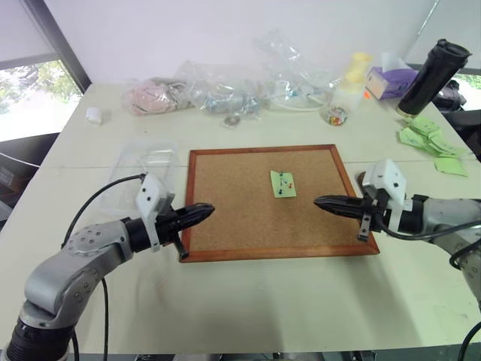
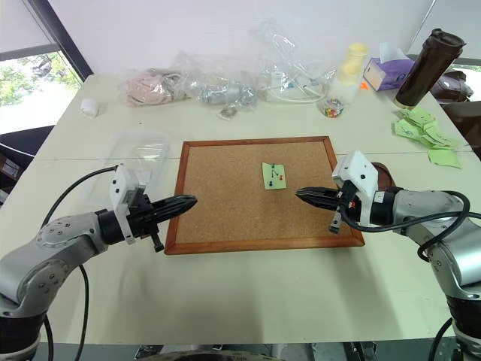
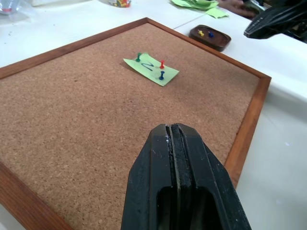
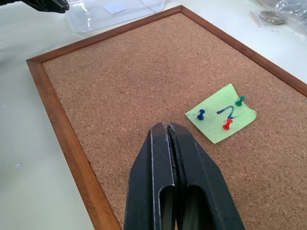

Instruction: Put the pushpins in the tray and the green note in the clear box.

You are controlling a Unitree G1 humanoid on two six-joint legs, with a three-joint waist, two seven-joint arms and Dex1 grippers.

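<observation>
The green note (image 4: 221,113) lies flat on the corkboard (image 1: 225,203), with a blue mark on it and three pushpins (image 4: 227,125): red, blue, green. Both the left gripper (image 1: 201,211) and the right gripper (image 1: 325,203) are closed and hold nothing.

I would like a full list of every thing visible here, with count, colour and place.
corkboard: one, wood-framed, table centre
green note: one, on corkboard
pushpins: three in note, green, red, blue
tray: one, reddish-brown, right of corkboard, two pins inside
clear box: one, left of corkboard
plastic bags: several, clear, far edge
green slips: heap, far right
dark tumbler: one, far right
tissue box: one, purple
left gripper: black, jaws shut
right gripper: black, jaws shut
</observation>
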